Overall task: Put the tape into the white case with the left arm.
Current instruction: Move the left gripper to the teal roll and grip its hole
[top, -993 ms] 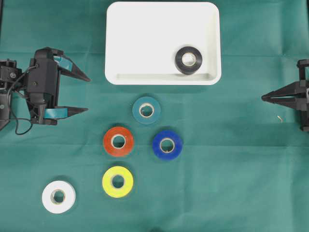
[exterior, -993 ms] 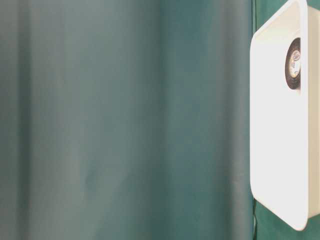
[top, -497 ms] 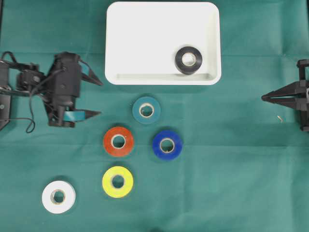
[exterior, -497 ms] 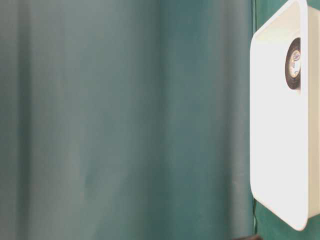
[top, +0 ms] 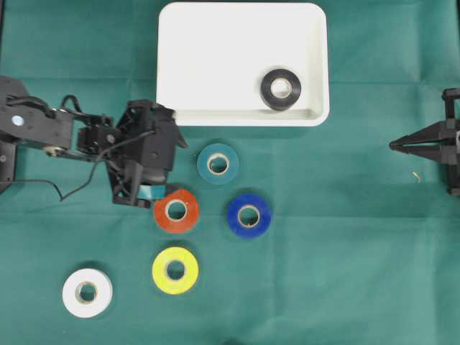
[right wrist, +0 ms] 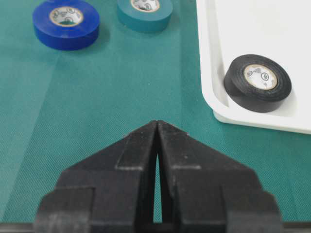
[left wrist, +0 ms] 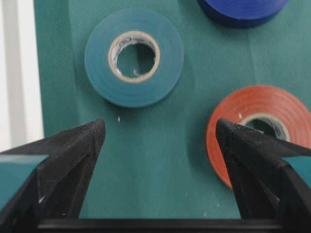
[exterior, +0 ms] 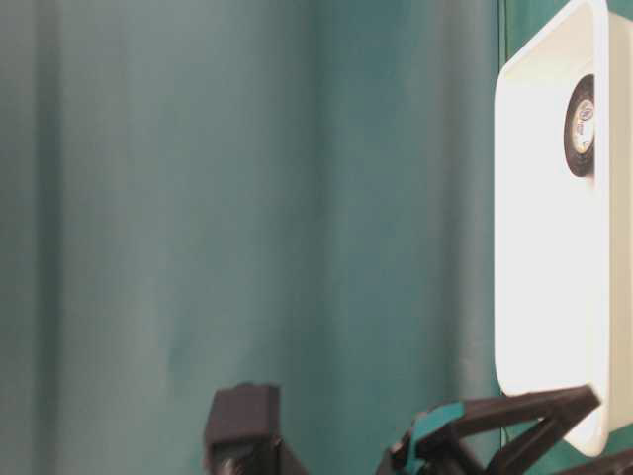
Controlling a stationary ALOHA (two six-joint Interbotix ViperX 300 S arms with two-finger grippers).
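Green cloth bears tape rolls, white case

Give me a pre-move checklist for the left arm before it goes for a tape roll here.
1. Left claw open: ok, the fingers stand wide apart.
2. Left claw empty: ok, only cloth between the fingers.
3. Target roll settled: cannot tell; the teal roll lies ahead of the gap, the red roll beside the right finger.
4. Finger clearance: not ok, one fingertip overlaps the red roll's edge in the wrist view.
5. Room in the case: ok, only the black roll sits in one corner.
6. Right claw out of the way: ok, shut at the table's edge.
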